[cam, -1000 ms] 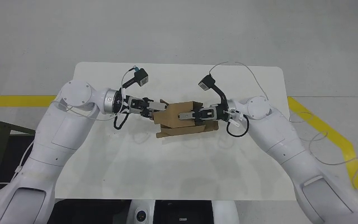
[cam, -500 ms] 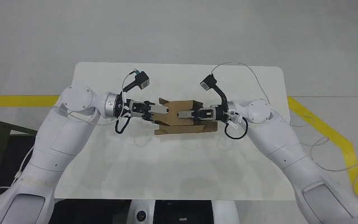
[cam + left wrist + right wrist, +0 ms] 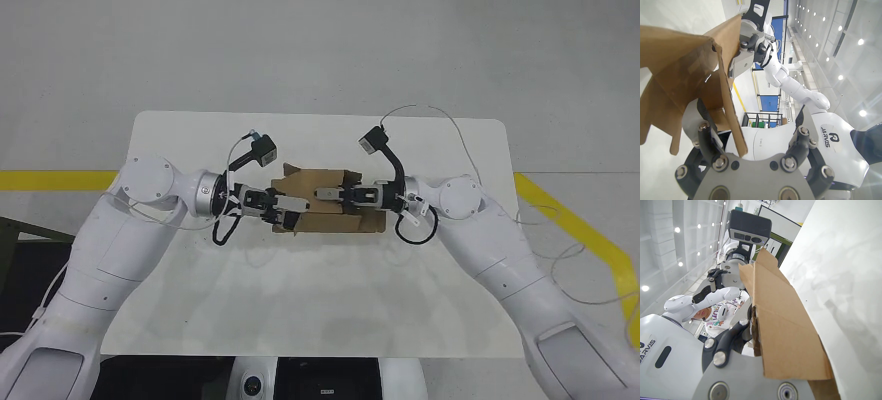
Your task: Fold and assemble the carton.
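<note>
Shifted since a second ago: one carton [image 3: 335, 212] now sits a little farther from the robot, and the left arm has pushed in closer to its end. Single brown cardboard carton, partly folded with flaps loose, near the middle of the one white table [image 3: 180, 140], spanned between two grippers. Left gripper [image 3: 290, 203] at the carton's left end, jaws spread wide; a loose panel edge runs down between its fingers [image 3: 804, 130], nothing clamped. Right gripper [image 3: 332, 194] at the opposite end reaches over the top, closed onto a carton panel; from the left wrist camera one finger lies flat against the board, the other hidden behind it.
</note>
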`<move>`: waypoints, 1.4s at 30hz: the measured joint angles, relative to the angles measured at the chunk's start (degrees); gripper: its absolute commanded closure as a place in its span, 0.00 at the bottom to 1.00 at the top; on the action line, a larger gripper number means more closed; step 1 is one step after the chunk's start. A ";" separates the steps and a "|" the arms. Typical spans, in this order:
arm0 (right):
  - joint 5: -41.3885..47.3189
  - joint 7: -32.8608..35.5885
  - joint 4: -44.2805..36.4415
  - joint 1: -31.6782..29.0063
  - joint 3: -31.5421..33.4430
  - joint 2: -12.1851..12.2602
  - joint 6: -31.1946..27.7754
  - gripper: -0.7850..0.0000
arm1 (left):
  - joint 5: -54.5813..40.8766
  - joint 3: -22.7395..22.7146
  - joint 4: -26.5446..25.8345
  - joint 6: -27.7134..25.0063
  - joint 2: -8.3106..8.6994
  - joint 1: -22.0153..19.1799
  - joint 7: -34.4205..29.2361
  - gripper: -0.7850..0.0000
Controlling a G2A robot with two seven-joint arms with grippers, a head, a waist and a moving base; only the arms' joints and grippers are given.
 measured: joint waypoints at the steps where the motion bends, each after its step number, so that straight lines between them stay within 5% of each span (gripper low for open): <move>1: -0.25 -0.28 0.02 0.01 0.01 -0.08 -0.06 1.00 | 0.00 -0.01 -0.09 0.07 0.00 0.07 -0.05 0.00; 42: -6.75 -7.66 -1.25 -1.27 1.13 -2.72 -1.49 1.00 | 0.22 -0.18 -2.63 2.57 -0.03 2.14 0.77 0.00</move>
